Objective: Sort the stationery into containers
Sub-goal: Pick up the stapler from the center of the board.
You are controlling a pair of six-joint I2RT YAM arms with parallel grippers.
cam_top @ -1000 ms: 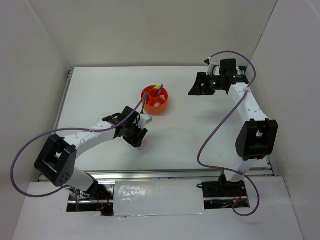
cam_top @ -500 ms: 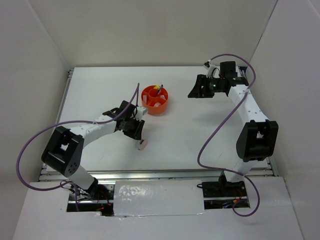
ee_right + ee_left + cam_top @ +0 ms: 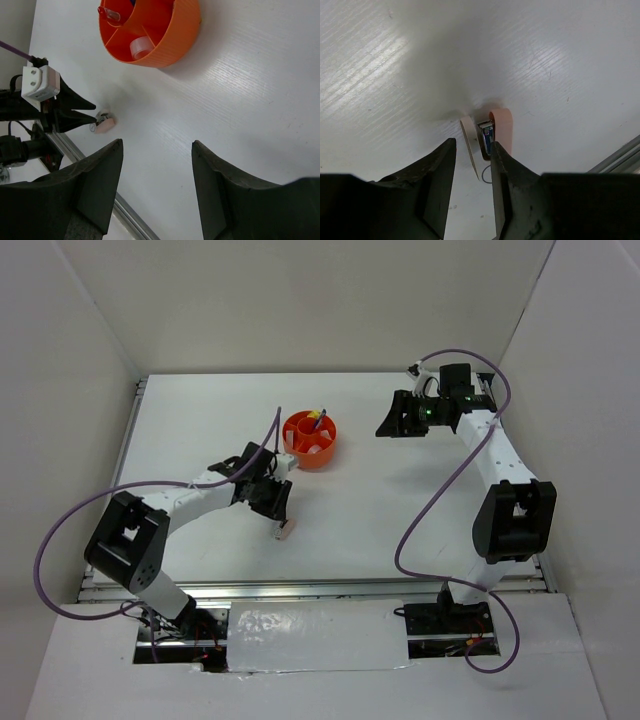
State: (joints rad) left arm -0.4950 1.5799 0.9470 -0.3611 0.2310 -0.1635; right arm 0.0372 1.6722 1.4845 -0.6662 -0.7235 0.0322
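Observation:
The round orange organizer (image 3: 310, 439) stands mid-table and holds a pen (image 3: 317, 419) upright in its centre. In the right wrist view the organizer (image 3: 170, 35) shows a white tape ring (image 3: 140, 47) and a blue pen (image 3: 110, 13) in its compartments. The pink-white piece (image 3: 285, 530) lies on the table near the front. My left gripper (image 3: 277, 502) is low over it, jaws narrowly open. In the left wrist view the piece (image 3: 501, 127) lies at my fingertips (image 3: 472, 145), its white flap reaching into the gap. My right gripper (image 3: 392, 418) is open and empty, raised right of the organizer.
A metal rail (image 3: 330, 587) runs along the table's front edge, close to the pink-white piece. White walls enclose the table on three sides. The left gripper (image 3: 75, 112) and the piece (image 3: 105, 123) also show in the right wrist view.
My left arm shifted a little, and its gripper narrowed around the pink-white piece, which stays on the table. The right arm has barely moved.

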